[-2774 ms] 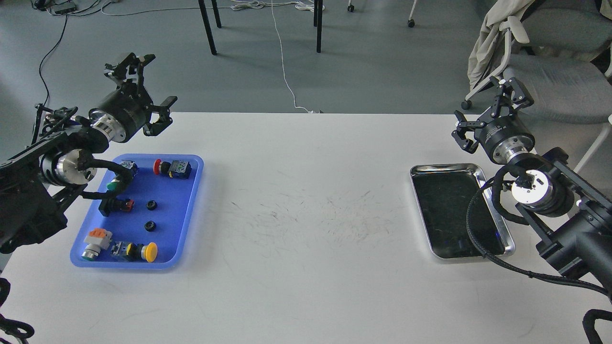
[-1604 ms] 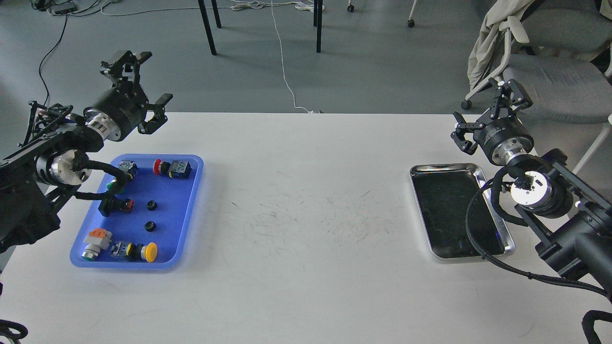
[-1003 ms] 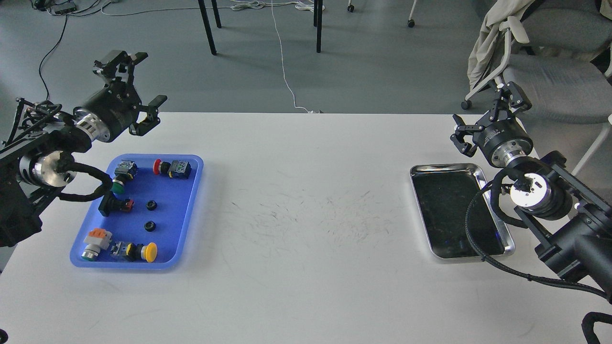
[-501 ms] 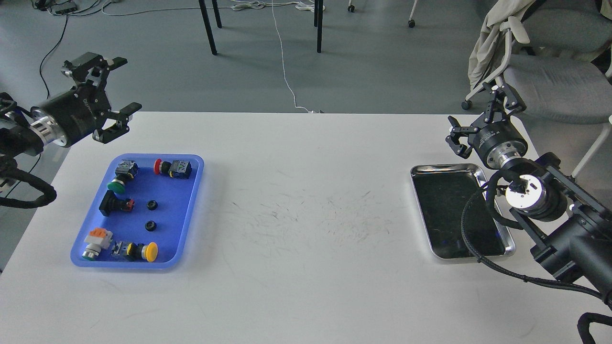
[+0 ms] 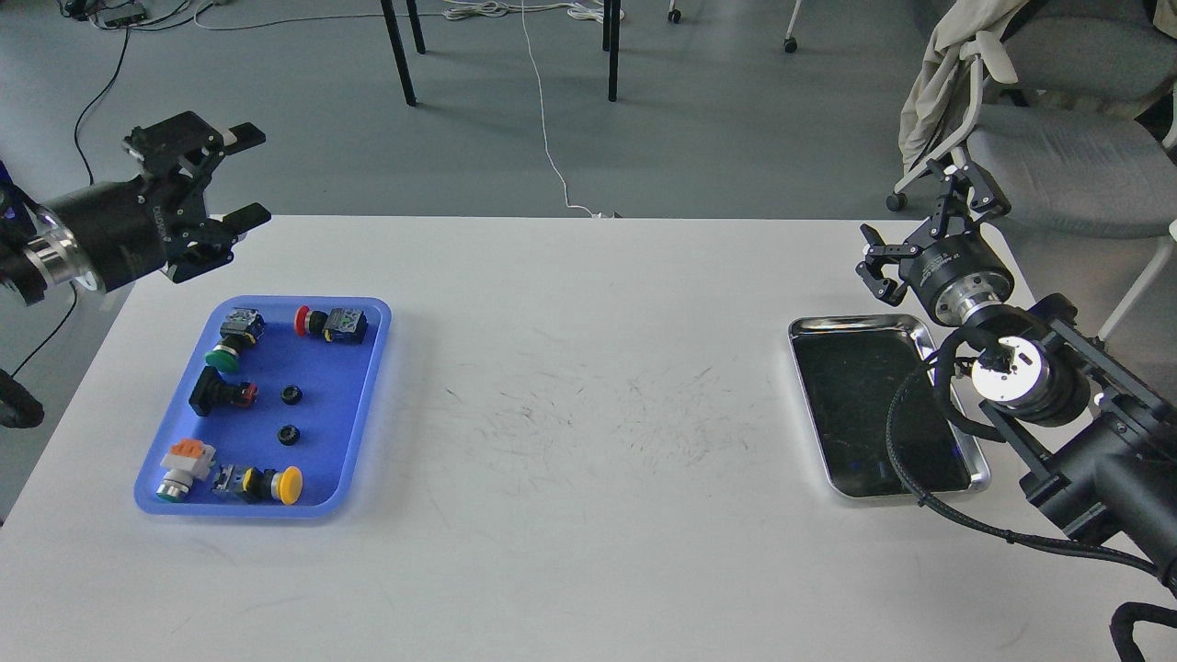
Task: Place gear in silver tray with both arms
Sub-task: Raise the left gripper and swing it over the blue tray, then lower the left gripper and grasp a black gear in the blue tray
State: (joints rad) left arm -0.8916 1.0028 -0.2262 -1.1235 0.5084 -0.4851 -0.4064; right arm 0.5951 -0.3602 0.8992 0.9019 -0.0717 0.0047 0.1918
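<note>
Gears, two small black ones (image 5: 291, 395), lie in the blue tray (image 5: 368, 386) at our left among push buttons. Our left gripper (image 5: 230, 179) hangs spread and empty above the table's far left corner. Our right gripper (image 5: 924, 225) is spread too, holding nothing, just behind the silver tray (image 5: 855, 324).

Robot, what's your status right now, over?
Left gripper open, holding nothing, beyond the blue tray. Right gripper open, behind the silver tray. Silver tray holds no parts. Table between trays bare.
</note>
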